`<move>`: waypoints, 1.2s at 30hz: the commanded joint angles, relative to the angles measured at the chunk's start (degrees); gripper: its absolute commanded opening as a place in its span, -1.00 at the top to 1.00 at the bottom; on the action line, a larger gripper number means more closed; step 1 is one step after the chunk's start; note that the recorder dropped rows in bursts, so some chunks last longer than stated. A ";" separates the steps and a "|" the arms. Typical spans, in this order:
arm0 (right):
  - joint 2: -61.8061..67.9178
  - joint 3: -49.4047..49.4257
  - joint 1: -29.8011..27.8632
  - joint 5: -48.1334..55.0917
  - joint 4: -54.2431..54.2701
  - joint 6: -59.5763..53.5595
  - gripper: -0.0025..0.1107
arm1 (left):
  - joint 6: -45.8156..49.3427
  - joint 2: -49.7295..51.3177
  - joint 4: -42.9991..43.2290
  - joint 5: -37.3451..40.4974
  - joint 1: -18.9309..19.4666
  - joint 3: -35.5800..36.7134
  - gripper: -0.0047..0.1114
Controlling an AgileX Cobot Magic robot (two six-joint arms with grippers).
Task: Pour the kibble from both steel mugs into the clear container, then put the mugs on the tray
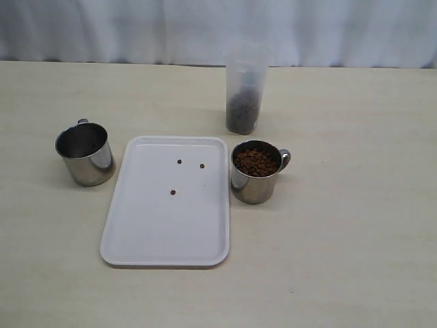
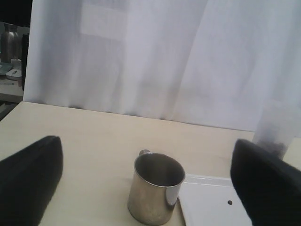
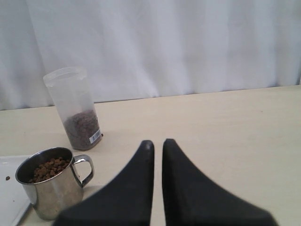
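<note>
Left end effector (image 2: 146, 160) apart, empty mug (image 2: 155, 188) centred ahead, presumably lined up for tray (image 2: 202, 197). Right end effector (image 3: 157, 143) together, gripping nothing; full mug (image 3: 51, 183) near, unpoured.

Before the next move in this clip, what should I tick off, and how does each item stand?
1. Left mug emptied: ok, nothing visible inside.
2. Right mug emptied: not ok, full of kibble.
3. Clear container upright: ok, partly filled.
4. Tray free for mugs: not ok, three stray pellets lie on it.
5. Left gripper open, facing the left mug: ok.
6. Right gripper ready to grasp: not ok, jaws shut, holding nothing.
</note>
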 commanded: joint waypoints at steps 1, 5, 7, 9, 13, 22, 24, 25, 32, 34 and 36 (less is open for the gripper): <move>-0.16 0.24 0.20 0.09 0.09 0.05 0.87 | -0.21 -0.16 -0.28 -0.31 0.01 0.18 -0.75; -0.16 0.24 0.20 0.09 0.09 0.05 0.87 | -0.21 -0.16 -0.28 -0.31 0.01 0.18 -0.75; -0.16 0.24 0.20 0.09 0.09 0.05 0.87 | -0.21 -0.16 -0.28 -0.31 0.01 0.18 -0.75; -0.16 0.24 0.20 0.09 0.09 0.05 0.87 | -0.21 -0.16 -0.28 -0.31 0.01 0.18 -0.75; -0.16 0.24 0.20 0.09 0.09 0.05 0.87 | -0.21 -0.16 -0.28 -0.31 0.01 0.18 -0.75; -0.16 0.24 0.20 -4.38 -0.20 2.53 0.87 | -0.21 -0.16 -0.28 -0.31 0.01 0.18 -0.75; -0.16 0.24 0.20 -4.91 -0.20 5.76 0.87 | -0.21 -0.16 -0.28 -0.07 0.01 0.18 -0.75; -0.16 0.24 0.20 -5.74 -0.20 5.76 0.87 | -0.21 -0.16 -0.28 0.21 0.01 0.18 -0.75; -0.16 0.24 0.20 -10.60 -0.20 5.76 0.87 | -0.21 -0.16 -0.28 0.21 0.01 0.18 -0.75; -0.16 0.24 0.20 -10.38 -0.20 5.76 0.87 | -0.21 -0.16 -0.28 0.21 0.01 0.18 -0.75; -0.16 0.24 0.20 -10.88 -0.20 5.52 0.87 | -0.21 -0.16 -0.28 0.21 0.01 0.18 -0.75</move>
